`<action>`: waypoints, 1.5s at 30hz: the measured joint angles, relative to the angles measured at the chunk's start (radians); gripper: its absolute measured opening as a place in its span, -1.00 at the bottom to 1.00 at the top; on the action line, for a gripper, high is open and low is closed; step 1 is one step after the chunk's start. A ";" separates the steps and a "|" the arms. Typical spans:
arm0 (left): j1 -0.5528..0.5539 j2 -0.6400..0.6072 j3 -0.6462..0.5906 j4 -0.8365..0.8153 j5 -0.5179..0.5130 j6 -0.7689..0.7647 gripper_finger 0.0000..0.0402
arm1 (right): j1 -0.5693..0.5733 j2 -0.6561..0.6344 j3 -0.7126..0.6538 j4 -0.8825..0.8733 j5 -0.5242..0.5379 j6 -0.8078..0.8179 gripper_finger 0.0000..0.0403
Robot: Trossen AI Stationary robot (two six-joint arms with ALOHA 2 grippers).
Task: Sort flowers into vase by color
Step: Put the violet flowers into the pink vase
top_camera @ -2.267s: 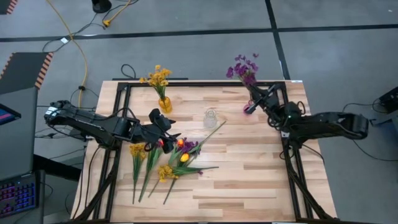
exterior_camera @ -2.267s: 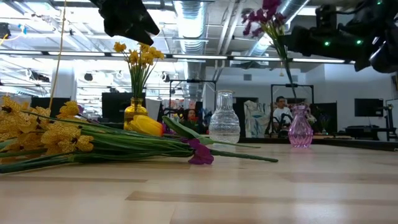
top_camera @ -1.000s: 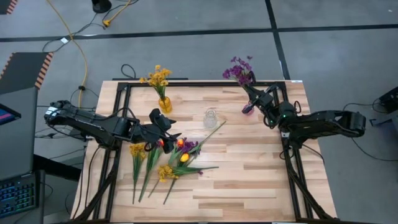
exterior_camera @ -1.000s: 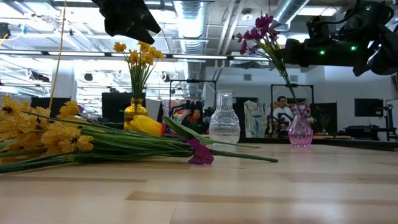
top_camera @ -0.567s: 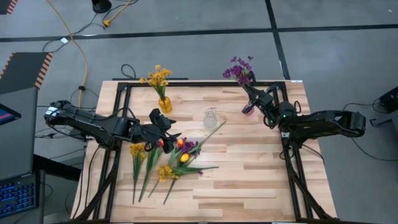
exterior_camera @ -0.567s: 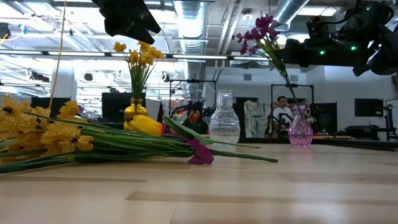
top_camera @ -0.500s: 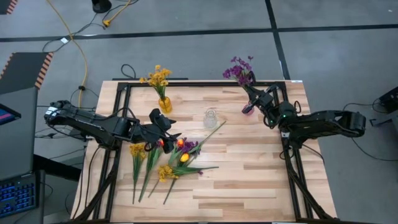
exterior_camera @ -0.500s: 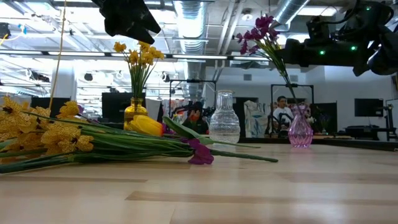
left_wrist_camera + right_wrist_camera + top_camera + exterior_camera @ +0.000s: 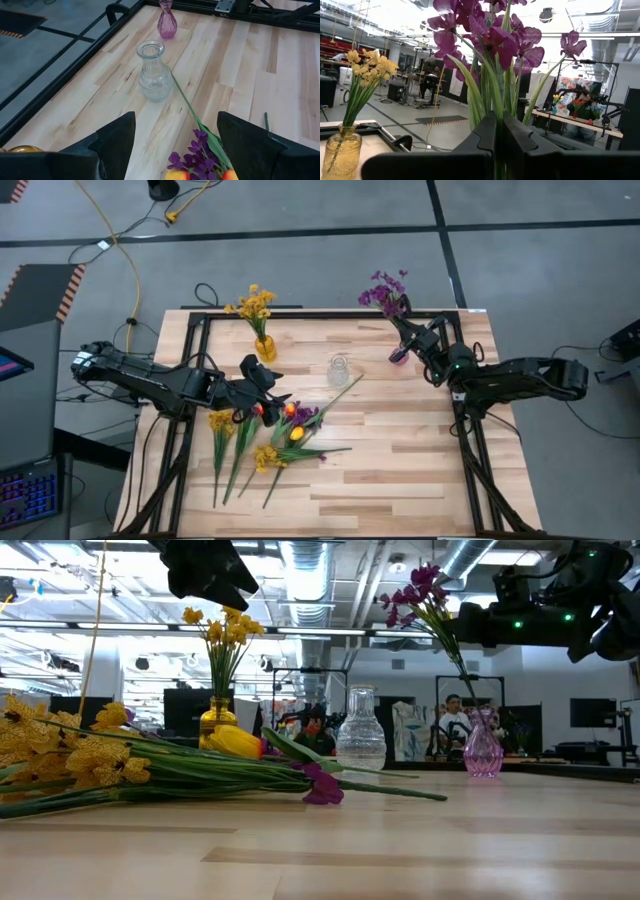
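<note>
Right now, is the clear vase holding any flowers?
No. The clear vase stands empty in the left wrist view; one green stem only lies on the table beside it.

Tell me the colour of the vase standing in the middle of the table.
Clear, colourless ribbed glass: the middle vase is empty, seen best in the left wrist view.

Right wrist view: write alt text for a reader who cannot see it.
The right gripper, shut on a purple-bloomed green-stemmed flower, fills the foreground. Farther off, a ribbed amber glass vase of yellow flowers stands on the wooden table.
</note>
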 joint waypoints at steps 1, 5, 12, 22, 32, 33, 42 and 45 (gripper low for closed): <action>0.000 0.000 0.000 0.000 0.000 0.000 0.34 | 0.000 0.000 0.000 0.000 0.000 0.000 -0.76; 0.000 0.000 0.000 0.000 0.000 0.000 0.34 | 0.000 0.000 0.000 0.000 0.000 0.000 -0.71; 0.000 0.000 0.000 0.000 0.000 0.000 0.34 | 0.000 0.000 0.000 -0.030 0.000 0.000 -0.62; 0.000 0.000 0.000 0.000 0.000 0.000 0.34 | 0.000 0.000 0.000 -0.111 0.053 0.000 -0.56; 0.000 0.000 0.000 0.000 0.000 0.000 0.34 | 0.000 0.000 0.000 -0.115 0.053 0.000 -0.56; 0.000 0.000 0.000 0.000 0.000 0.000 0.34 | 0.000 0.000 0.000 -0.116 0.053 0.000 -0.56; 0.000 0.000 0.000 0.000 0.000 0.000 0.34 | 0.000 -0.002 0.000 -0.192 0.070 0.001 -0.34; 0.000 0.000 0.000 0.000 0.000 0.000 0.34 | 0.000 -0.002 0.000 -0.205 0.072 0.001 -0.18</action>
